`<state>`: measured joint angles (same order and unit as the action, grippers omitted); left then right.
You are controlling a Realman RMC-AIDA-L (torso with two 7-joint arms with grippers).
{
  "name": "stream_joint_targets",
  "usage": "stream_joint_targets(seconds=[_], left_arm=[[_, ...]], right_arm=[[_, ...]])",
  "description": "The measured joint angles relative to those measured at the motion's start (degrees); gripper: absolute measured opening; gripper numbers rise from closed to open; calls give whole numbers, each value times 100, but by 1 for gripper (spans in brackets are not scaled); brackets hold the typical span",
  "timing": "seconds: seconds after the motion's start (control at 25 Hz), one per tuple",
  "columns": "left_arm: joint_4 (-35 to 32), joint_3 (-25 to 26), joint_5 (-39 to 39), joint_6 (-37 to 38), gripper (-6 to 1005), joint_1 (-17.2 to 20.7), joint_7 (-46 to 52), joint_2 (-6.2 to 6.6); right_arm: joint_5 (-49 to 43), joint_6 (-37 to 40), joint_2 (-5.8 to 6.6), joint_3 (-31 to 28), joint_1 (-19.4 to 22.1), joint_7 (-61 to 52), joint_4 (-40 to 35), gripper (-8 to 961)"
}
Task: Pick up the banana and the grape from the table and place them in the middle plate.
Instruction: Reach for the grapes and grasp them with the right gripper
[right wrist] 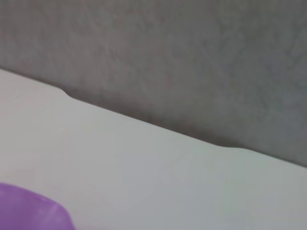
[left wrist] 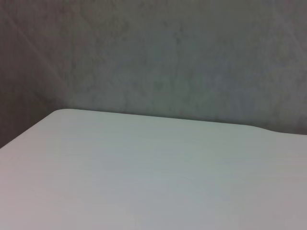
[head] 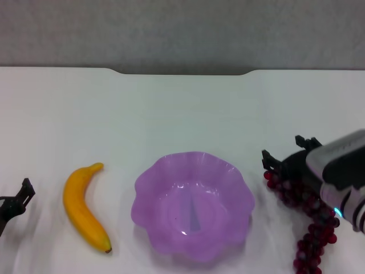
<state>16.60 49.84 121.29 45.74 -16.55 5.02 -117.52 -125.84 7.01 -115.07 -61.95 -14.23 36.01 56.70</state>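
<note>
Right gripper [head: 282,158] covers the grape [head: 311,240] bunch's upper part; bunch cut off below. Left gripper [head: 17,200] cut by edge.

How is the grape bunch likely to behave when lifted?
The grape bunch is a long cluster of small round berries, so it will probably hang and sway rather than stay stiff. With the right claw at its far end, the near end likely dangles. Berries may detach.
</note>
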Motion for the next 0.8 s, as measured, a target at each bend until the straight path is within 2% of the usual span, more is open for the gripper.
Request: stream_joint_targets(seconds=[0.2,0.4,0.56,0.8], left_arm=[[-5,0,0,-2,876,11,0,2],[-10,-1,0,-2,876,0,-1,4],[-39,0,0,-4,877,-13,-1,6],[-43,-1,0,-1,877,-18,-1,8]], right_arm=[[-14,-1390,7,-736,48,-12,607,879],[-128,-3098,23,-1693,-295,-359,869,880],[-1055,-4142,30,-2057,-592,-1199,1054,880],[-2560,-5556,12,-2020,-1007,-2584,1574,880]])
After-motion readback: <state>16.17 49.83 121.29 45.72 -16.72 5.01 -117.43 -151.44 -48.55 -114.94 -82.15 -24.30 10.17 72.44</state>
